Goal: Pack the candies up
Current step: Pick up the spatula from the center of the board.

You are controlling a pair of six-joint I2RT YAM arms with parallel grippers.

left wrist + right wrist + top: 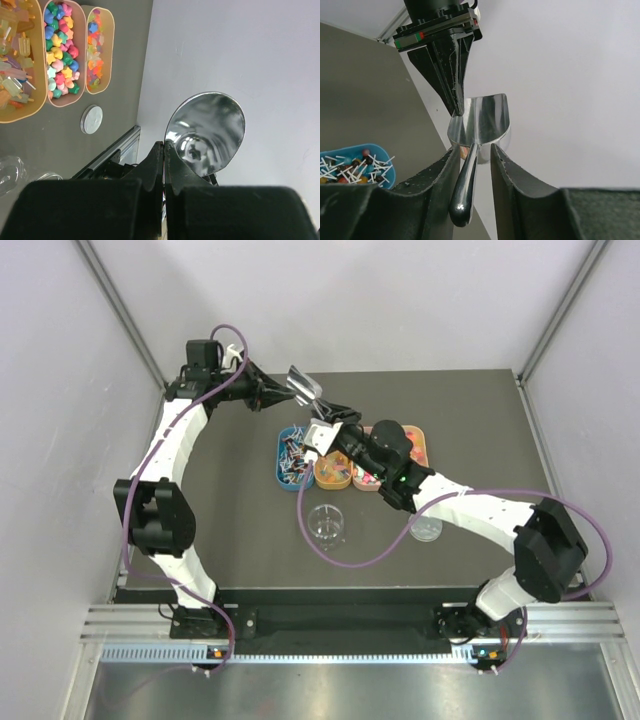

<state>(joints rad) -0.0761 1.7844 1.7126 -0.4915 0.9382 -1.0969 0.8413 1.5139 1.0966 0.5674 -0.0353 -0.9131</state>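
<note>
A: Left claw (pixel 163 150)?
B: Clamped tight on the rim of the metal scoop (pixel 207 130), holding it up off the table (pixel 125 50).
A: Right claw (pixel 473 149)?
B: Partway open. One finger on each side of the scoop's handle (pixel 465 185), a small gap on both sides, not gripping.
A: Candies (pixel 60 50)?
B: All in the oval trays (pixel 62 103) on the table, near the scoop. Lollipops (pixel 350 167) are in the blue tray (pixel 391 167).

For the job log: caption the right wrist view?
Left fingers pinch the rim of the metal scoop while right fingers flank its handle; blue tray of lollipops lower left.
</note>
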